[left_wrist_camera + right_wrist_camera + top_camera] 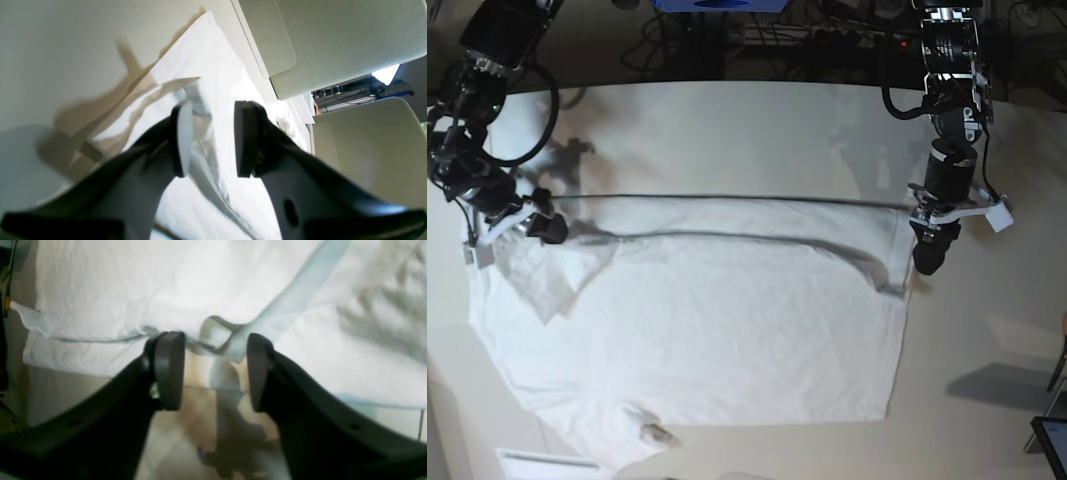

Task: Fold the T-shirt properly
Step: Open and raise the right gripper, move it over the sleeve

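Two grippers, left (208, 138) and right (215, 371), jaws apart; T-shirt (727, 320) on off-white tabletop (757, 130).

White on off-white, with black metal at the edges

We see a plain white shirt (727, 330), unpatterned, with grey-blue shadow in its creases, lying on a smooth off-white table (727, 130) that turns beige where shadows fall. Both arms are black; the left gripper (208, 140) has matte black fingers (245, 140), and the right gripper (215, 373) is the same dull black. We note pale grey-white panels (350, 33) in the left wrist view.
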Action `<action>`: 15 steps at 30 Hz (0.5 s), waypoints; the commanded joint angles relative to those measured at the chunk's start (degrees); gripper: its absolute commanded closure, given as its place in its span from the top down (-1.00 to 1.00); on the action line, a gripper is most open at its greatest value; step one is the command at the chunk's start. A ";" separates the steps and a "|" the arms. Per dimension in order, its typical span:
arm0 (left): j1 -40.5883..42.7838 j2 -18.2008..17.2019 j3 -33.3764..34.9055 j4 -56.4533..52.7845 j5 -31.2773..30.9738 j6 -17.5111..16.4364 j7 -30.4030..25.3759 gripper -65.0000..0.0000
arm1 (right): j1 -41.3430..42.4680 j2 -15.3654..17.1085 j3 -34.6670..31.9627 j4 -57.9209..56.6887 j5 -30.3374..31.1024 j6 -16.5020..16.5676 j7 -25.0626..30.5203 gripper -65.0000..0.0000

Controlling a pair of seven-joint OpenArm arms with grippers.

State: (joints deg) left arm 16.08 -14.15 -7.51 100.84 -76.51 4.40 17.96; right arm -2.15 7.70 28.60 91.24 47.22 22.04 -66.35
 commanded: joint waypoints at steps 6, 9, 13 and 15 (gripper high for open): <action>-0.38 -0.75 -0.27 0.75 -0.11 -1.11 -1.03 -0.34 | 2.28 0.78 0.10 0.58 1.09 0.33 -0.86 -0.99; -0.38 -0.75 -0.27 0.75 -0.11 -1.11 -1.03 -0.34 | 3.34 0.78 0.10 0.58 1.09 0.33 -1.39 -1.00; -0.38 -0.75 -0.27 0.75 -0.11 -1.11 -1.03 -0.34 | 5.89 0.78 0.10 0.49 1.09 0.07 -2.62 -1.00; -0.38 -0.66 -0.27 0.75 -0.11 -1.11 -1.03 -0.34 | 7.38 0.69 0.10 0.49 1.09 -0.02 -3.50 -1.00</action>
State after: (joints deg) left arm 16.08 -14.15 -7.51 100.71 -76.51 4.40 17.98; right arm 4.10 7.66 28.60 90.87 46.96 21.85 -70.76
